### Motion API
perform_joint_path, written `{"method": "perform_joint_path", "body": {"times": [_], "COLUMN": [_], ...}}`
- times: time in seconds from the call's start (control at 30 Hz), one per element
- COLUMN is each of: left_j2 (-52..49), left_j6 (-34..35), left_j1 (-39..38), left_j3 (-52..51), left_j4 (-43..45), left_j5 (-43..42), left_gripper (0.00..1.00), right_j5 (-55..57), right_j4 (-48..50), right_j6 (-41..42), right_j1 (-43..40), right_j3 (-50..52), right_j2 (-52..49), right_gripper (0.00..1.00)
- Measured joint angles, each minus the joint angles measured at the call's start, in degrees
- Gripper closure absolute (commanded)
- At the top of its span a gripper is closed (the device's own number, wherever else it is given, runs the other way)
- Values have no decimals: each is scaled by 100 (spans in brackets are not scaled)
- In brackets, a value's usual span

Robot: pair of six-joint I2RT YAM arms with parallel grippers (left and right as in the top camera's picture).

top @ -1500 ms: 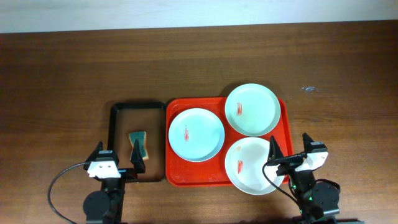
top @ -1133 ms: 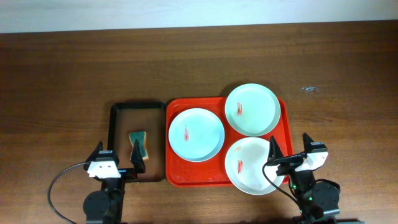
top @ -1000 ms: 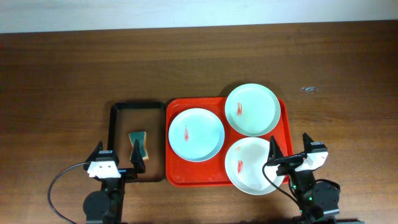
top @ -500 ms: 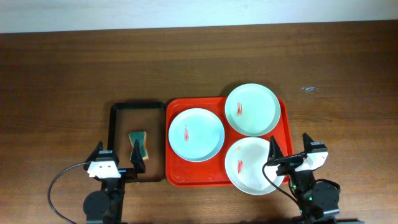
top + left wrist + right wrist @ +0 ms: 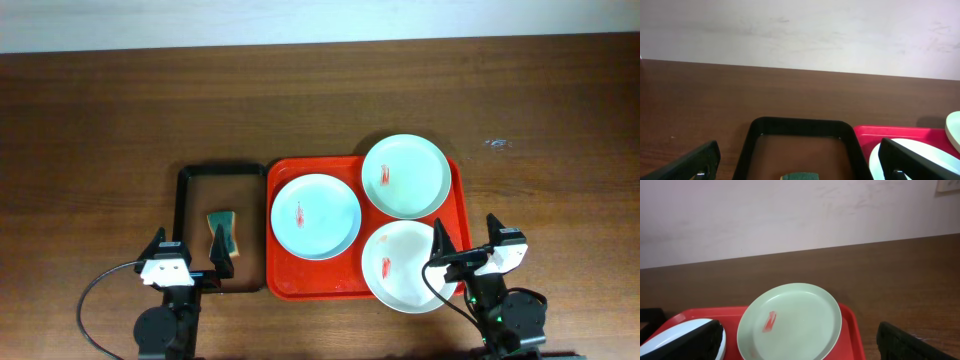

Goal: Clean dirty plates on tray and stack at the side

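Note:
The red tray (image 5: 312, 280) lies right of centre and holds three pale plates, each with a red smear: a left plate (image 5: 315, 216), a far right plate (image 5: 405, 176) and a near right plate (image 5: 405, 267). My left gripper (image 5: 189, 240) is open and empty over the near end of the black-rimmed tray. My right gripper (image 5: 465, 228) is open and empty at the red tray's near right corner, its left finger over the near plate. In the right wrist view my gripper (image 5: 800, 345) faces the far plate (image 5: 790, 322) on the red tray (image 5: 852, 330).
A black-rimmed brown tray (image 5: 185, 200) left of the red tray holds a green and yellow sponge (image 5: 224, 232). In the left wrist view the open gripper (image 5: 797, 162) frames that tray's rim (image 5: 800, 122), the sponge top (image 5: 799, 176) and a plate edge (image 5: 935, 155). Bare wooden table lies all round.

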State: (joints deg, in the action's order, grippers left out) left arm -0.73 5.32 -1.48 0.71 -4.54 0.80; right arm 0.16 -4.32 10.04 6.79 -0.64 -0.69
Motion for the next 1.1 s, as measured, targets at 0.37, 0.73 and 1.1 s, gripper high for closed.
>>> {"method": "perform_joint_path", "body": {"times": [0.37,0.73,1.1], "left_j2": [0,0,-133], "left_j6": [0,0,28], "left_j1": [0,0,-2], "left_j3": [0,0,1937], "left_j4": [0,0,-1259], "left_j5": [0,0,-605], "left_gripper": [1,1,1], "right_j5": [0,-437,-726], "right_j4": [2,-315,-2555], "right_j6": [2,656,730], "right_j1": [0,-2,-7], "right_j3": [0,-175,-3407], "right_j2": [0,0,-1956], "right_gripper": [2,2,2]}}
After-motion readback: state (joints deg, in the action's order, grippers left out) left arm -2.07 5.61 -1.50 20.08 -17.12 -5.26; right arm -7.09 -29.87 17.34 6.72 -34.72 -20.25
